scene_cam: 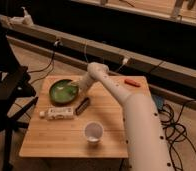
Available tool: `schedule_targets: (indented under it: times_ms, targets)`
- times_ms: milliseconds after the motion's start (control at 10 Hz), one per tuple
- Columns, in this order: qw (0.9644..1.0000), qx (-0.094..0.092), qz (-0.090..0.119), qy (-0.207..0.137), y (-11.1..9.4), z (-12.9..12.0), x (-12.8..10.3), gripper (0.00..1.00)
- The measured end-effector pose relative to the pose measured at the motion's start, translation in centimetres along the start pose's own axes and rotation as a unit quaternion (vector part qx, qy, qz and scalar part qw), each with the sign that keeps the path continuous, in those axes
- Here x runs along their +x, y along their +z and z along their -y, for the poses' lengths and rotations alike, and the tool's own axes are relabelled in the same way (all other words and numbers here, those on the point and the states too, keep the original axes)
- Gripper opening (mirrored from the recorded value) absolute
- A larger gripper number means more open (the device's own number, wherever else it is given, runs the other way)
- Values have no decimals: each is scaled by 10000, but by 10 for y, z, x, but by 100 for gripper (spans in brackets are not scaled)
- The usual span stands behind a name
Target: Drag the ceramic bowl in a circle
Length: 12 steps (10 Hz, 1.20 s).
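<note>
The ceramic bowl (pixel 63 90) is round, shallow and glossy green with a darker rim. It sits at the far left of the wooden table (pixel 111 132). My white arm reaches across from the right, and my gripper (pixel 80 89) is at the bowl's right rim, touching or very close to it. The small white cup (pixel 93 132) stands near the table's front edge.
A white tube (pixel 58 113) lies in front of the bowl, with a dark flat bar (pixel 82 106) beside it. A red object (pixel 131 82) lies at the table's far right. A dark chair (pixel 8 90) stands left of the table. Cables hang behind and lie on the floor at right.
</note>
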Motion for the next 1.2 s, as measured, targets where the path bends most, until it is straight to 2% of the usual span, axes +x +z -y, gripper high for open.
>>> schedule_targets:
  times_ms: [100, 200, 600, 800, 1000, 1200]
  targets:
    - [9999, -43, 106, 26, 4, -5, 1, 80]
    - [9999, -52, 109, 12, 5, -5, 1, 77]
    - [9999, -62, 84, 6, 1, -6, 2, 41]
    - [9999, -83, 54, -23, -2, -7, 4, 18]
    - [9999, -71, 70, -42, -1, -4, 0, 3]
    - [9997, 2, -142, -182, -11, 8, -10, 0]
